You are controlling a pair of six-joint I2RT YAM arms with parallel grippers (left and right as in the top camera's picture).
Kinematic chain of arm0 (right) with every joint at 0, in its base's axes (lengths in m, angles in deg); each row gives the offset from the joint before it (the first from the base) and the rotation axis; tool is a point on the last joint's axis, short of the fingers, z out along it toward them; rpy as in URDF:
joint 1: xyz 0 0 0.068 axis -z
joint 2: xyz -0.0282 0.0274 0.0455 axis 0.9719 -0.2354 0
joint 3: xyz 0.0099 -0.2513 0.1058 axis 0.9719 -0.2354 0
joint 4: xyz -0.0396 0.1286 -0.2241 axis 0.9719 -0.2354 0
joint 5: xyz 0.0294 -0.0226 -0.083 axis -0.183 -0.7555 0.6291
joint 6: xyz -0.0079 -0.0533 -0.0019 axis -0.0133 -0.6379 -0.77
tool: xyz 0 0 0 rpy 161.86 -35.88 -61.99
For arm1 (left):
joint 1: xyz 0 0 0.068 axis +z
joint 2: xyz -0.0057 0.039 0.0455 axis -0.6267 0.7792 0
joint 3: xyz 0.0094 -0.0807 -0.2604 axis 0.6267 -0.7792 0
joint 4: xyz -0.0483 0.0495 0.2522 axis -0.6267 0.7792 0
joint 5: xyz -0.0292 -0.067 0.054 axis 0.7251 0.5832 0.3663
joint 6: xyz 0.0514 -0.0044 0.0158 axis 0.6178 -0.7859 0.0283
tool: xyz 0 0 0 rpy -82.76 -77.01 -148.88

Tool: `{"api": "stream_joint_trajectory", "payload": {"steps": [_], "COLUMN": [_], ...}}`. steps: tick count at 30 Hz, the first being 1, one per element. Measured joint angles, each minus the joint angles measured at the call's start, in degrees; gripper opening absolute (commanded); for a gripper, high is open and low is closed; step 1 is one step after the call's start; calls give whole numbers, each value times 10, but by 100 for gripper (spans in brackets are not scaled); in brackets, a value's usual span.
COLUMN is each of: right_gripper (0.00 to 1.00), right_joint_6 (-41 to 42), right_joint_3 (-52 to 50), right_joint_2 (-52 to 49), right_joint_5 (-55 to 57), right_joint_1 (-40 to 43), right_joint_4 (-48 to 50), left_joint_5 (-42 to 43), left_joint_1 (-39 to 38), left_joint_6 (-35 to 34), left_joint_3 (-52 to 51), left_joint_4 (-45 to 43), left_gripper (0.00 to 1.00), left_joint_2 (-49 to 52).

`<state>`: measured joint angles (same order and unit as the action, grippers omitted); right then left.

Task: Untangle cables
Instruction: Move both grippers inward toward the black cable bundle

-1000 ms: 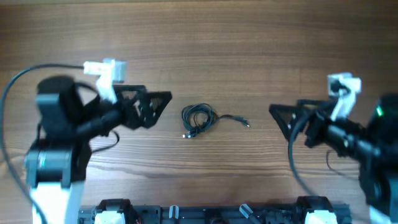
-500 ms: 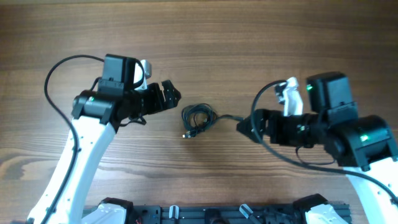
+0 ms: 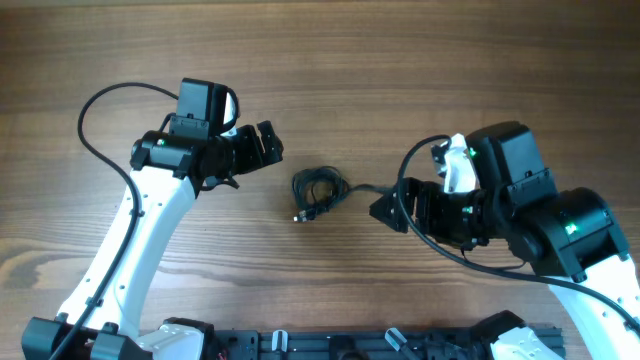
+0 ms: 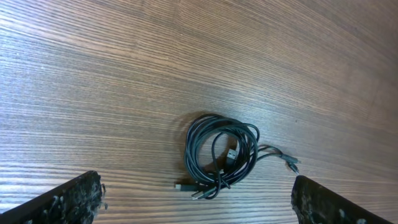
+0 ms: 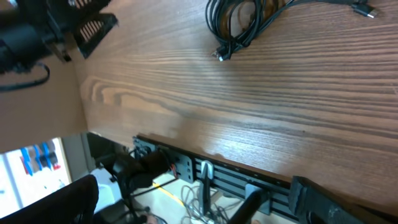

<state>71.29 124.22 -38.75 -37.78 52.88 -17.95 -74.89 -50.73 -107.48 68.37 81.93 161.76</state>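
The cables (image 3: pixel 318 190) lie as a small coiled dark bundle on the wooden table, mid-centre, with one strand and plug trailing right toward my right gripper. The coil also shows in the left wrist view (image 4: pixel 221 154) and at the top of the right wrist view (image 5: pixel 241 18). My left gripper (image 3: pixel 270 148) is open and empty, just left of and above the coil. My right gripper (image 3: pixel 385 212) is open and empty, to the right of the coil near the trailing plug end (image 3: pixel 396 199).
The wooden table (image 3: pixel 320 60) spreads around the coil. A black rail with brackets (image 3: pixel 340 342) runs along the near edge. The thicker black arm cables loop beside each arm. The right wrist view shows the table's front edge and floor clutter (image 5: pixel 186 180) below.
Both arms have swung in toward the coil from the table's sides. The right gripper has come close to the trailing plug. The coil has not moved.
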Motion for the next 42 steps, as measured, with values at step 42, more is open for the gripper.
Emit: {"api": "stream_joint_trajectory", "payload": {"steps": [42], "right_gripper": [100], "right_joint_6": [24], "right_joint_3": [0], "right_joint_2": [0], "right_joint_5": [15], "right_joint_1": [0], "right_joint_4": [91], "left_joint_5": [44], "left_joint_1": [-54], "left_joint_6": [-81], "left_joint_3": [0], "left_joint_4": [-80], "left_gripper": [96], "left_joint_2": [136]}}
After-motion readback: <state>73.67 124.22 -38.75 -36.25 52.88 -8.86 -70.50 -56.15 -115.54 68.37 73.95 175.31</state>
